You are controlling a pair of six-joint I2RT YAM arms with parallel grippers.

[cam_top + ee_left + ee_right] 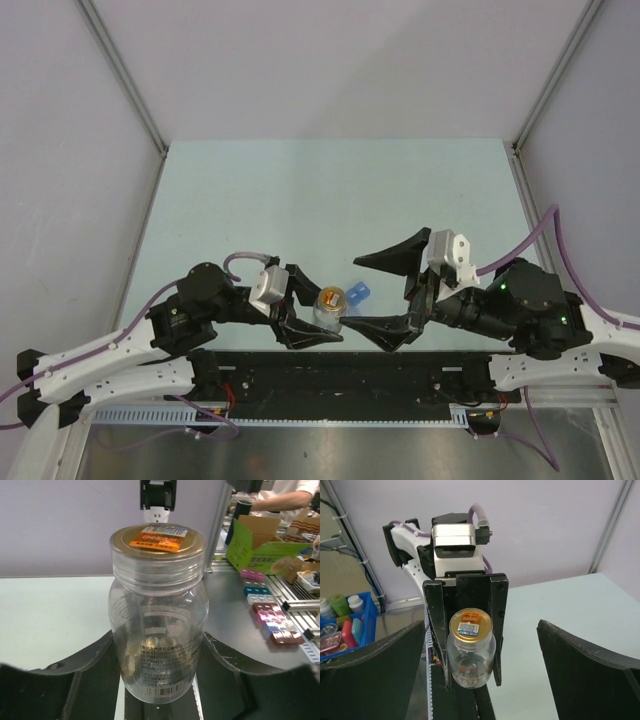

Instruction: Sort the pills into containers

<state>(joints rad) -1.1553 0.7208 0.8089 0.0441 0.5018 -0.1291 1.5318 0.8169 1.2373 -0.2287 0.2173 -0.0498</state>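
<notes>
Jar in the left fingers [310, 335], blue pill box [358, 293] lying on the table well below it.

The left fingers are closed on the lower body of a clear jar [159, 610], pressing it from both sides. Its gold lid [157, 539] is on, and a few pale pills [150, 647] lie at the bottom. The right fingers [390, 255] are spread wide with nothing in them, facing the jar. The pill box sits on the table [330, 190] on the right arm's side of the jar, well below the right fingers. I can't tell whether its compartments are open. I'd reckon the box is very light, thin stiff plastic that will skate or tip at a nudge, so it wants gripping across its long sides. The jar looks smooth, rigid and nearly empty, so it is probably light but slippery. The lid's rim is the natural hold for the free fingers.
</notes>
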